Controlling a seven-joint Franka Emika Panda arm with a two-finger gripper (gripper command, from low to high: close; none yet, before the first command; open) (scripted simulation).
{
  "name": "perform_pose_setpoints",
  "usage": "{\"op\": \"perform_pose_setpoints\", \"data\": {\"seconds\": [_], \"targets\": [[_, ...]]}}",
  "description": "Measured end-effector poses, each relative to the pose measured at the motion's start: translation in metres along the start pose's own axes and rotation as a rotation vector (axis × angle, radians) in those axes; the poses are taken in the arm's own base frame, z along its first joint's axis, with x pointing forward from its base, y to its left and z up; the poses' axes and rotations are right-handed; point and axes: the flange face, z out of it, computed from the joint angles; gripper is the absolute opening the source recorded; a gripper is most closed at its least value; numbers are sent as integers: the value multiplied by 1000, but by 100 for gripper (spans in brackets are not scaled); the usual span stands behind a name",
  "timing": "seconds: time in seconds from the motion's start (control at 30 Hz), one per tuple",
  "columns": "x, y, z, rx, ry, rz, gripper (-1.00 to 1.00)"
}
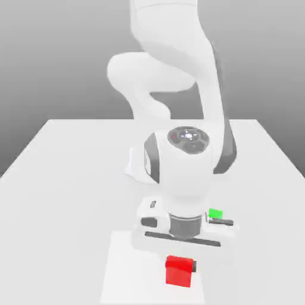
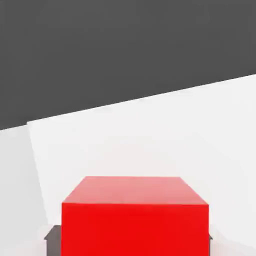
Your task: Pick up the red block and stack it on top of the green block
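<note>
The red block (image 1: 179,271) sits low near the table's front edge in the exterior view, directly under the hand. My gripper (image 1: 179,266) reaches down onto it and is shut on it. In the hand view the red block (image 2: 134,220) looms large and close, with a dark pad (image 2: 52,242) pressed against one side and another showing at the opposite side. The small green block (image 1: 215,213) rests on the table just behind the hand, toward the exterior view's right, partly hidden by the hand's body.
The white table (image 1: 59,179) spreads wide to both sides. A slightly lighter square patch (image 1: 122,268) lies under the red block. The arm's bulky white links (image 1: 179,89) rise behind the hand at the table's middle and back.
</note>
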Motion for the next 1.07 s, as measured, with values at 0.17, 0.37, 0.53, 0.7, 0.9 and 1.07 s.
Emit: {"op": "perform_pose_setpoints", "data": {"seconds": [0.17,0.37,0.53,0.7,0.9,1.07], "targets": [[0,0,-51,0,0,0,-100],[-78,13,-83,2,-10,-284,-100],[-121,46,-95,1,-10,-500,-100],[-156,78,-95,-2,-1,-709,-100],[-158,80,-55,-6,7,-729,-100],[-159,82,-34,-3,2,-729,100]]}}
